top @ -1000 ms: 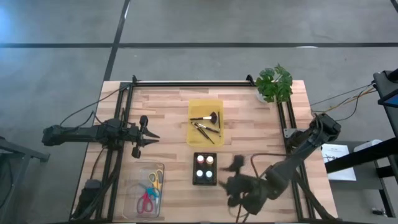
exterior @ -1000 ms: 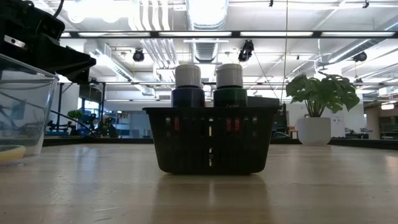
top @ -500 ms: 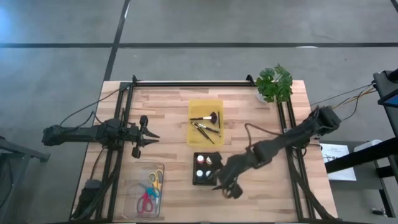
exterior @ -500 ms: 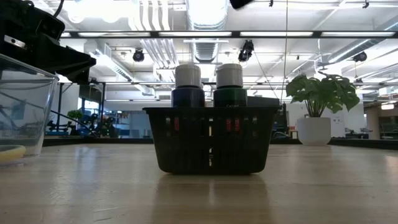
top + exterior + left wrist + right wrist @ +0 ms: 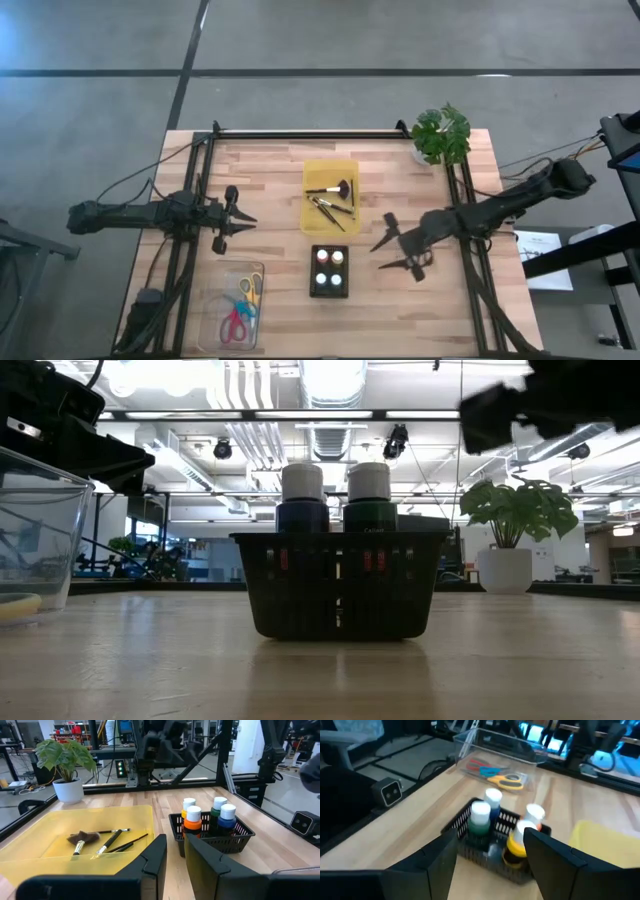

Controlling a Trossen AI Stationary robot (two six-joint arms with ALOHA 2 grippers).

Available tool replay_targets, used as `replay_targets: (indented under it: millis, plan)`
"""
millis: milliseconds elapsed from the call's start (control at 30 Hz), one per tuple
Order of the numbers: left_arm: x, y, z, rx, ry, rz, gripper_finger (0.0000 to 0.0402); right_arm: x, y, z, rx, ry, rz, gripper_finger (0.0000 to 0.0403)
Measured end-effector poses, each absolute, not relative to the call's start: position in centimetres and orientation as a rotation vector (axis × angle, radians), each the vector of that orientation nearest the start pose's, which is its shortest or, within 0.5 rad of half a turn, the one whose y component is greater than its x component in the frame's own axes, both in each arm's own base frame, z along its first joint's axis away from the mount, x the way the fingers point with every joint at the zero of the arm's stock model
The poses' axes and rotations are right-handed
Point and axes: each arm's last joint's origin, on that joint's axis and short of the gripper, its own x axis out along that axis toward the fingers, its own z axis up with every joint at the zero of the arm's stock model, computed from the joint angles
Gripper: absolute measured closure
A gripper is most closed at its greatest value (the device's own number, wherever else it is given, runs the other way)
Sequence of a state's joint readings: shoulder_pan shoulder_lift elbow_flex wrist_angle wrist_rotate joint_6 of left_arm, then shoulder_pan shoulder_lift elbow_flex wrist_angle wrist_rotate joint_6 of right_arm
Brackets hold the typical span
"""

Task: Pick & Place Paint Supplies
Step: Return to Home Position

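High view: left gripper [image 5: 238, 218] hangs over the tabletop's [image 5: 270, 170] left side, jaws slightly parted and empty. Right gripper [image 5: 388, 250], jaws wide and empty, is beside the basket [image 5: 312, 271] of paint bottles [image 5: 322, 257].
Left wrist view: paintbrushes [image 5: 112, 840] lie in the yellow tray [image 5: 40, 840].

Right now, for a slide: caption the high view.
Brushes in yellow tray, paint bottles in black mesh basket, scissors in clear bin; right arm's fingers open beside basket, left arm parked opposite.

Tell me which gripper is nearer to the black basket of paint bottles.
Right. The right gripper hovers just beside the basket; the left gripper waits farther off on the other side.
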State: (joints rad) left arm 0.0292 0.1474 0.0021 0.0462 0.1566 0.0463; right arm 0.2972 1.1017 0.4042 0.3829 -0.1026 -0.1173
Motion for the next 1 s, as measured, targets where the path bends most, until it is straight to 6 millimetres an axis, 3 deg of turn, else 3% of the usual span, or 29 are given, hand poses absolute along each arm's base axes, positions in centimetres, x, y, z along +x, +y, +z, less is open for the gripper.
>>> replay_targets:
  millis: [200, 500, 1000]
  plan:
    - [10.6, -0.1, 15.6, 0.037, 0.098, -0.13, 0.0326, 17.1, 4.9, 17.3, -0.147, 0.239, 0.31, 0.0177]
    - [10.6, -0.1, 15.6, 0.037, 0.098, -0.13, 0.0326, 13.7, 3.4, 14.5, -0.109, 0.183, 0.246, 0.0177]
    - [10.6, -0.1, 15.6, 0.037, 0.098, -0.13, 0.0326, 11.7, 2.2, 15.0, -0.148, 0.18, 0.195, 0.0177]
